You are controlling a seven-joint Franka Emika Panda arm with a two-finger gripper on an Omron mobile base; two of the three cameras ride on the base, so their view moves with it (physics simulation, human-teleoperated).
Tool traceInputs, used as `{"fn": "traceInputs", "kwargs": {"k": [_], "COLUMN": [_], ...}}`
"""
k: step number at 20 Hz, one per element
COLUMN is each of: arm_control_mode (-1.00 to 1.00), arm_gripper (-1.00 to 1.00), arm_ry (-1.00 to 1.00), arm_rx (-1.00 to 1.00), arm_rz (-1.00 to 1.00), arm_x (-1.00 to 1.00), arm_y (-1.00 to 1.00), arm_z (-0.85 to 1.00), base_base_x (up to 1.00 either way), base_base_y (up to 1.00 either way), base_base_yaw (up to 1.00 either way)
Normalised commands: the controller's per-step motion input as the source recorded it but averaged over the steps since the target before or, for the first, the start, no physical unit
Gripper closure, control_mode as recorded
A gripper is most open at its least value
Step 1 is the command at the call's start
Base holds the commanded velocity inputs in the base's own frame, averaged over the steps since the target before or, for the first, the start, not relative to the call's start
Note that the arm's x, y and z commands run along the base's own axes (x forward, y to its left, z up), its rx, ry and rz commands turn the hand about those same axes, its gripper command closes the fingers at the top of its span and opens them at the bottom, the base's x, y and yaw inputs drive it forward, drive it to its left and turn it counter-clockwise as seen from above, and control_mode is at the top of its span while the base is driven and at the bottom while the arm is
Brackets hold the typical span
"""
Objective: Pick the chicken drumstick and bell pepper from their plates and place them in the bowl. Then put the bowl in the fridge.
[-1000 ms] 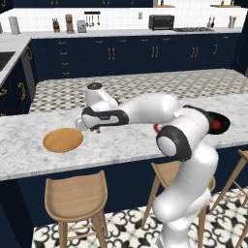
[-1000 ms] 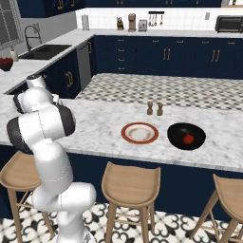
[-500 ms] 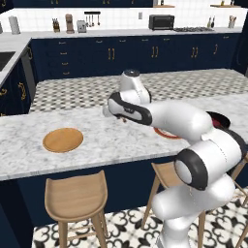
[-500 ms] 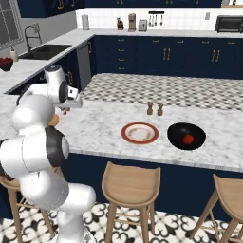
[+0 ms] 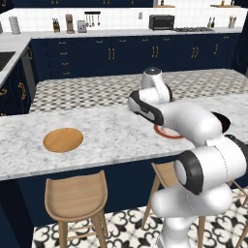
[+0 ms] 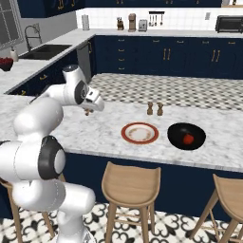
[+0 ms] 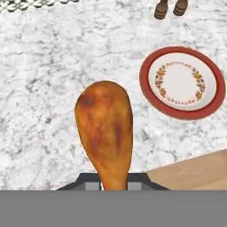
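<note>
Golden-brown, the chicken drumstick [image 7: 106, 133] hangs pinched at its thin bone end in our tool [image 7: 113, 184], meaty end pointing away from the hand and well above the marble counter [image 7: 57, 66]. Our coming move turns on where the bowl [image 6: 187, 136] lies: in the right base view it sits at the far right, past the red-rimmed plate [image 6: 140, 133], with the bell pepper [image 6: 189, 139] already inside, while our tool [image 6: 88, 111] hovers to the left of both. So we judge the carry must pass rightward over that plate [image 7: 182, 82], which lies bare ahead and to the right in the hand view. The wooden plate [image 5: 63, 139] stands bare, well apart on the other side.
</note>
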Motion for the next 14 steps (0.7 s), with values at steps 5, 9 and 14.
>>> {"fn": "traceInputs", "kwargs": {"k": [5, 9, 14], "arm_control_mode": [-1.00, -1.00, -1.00], "arm_gripper": [1.00, 1.00, 1.00], "arm_ry": [-0.04, 0.00, 0.00], "arm_rx": [-0.10, -0.04, 0.00], "arm_rz": [-0.35, -0.37, -0.27], "arm_x": [0.03, 0.08, 0.04], "arm_y": [-1.00, -1.00, -1.00], "arm_z": [0.00, 0.00, 0.00], "base_base_x": [0.00, 0.00, 0.00], "base_base_y": [0.00, 0.00, 0.00], "base_base_yaw": [0.00, 0.00, 0.00]}}
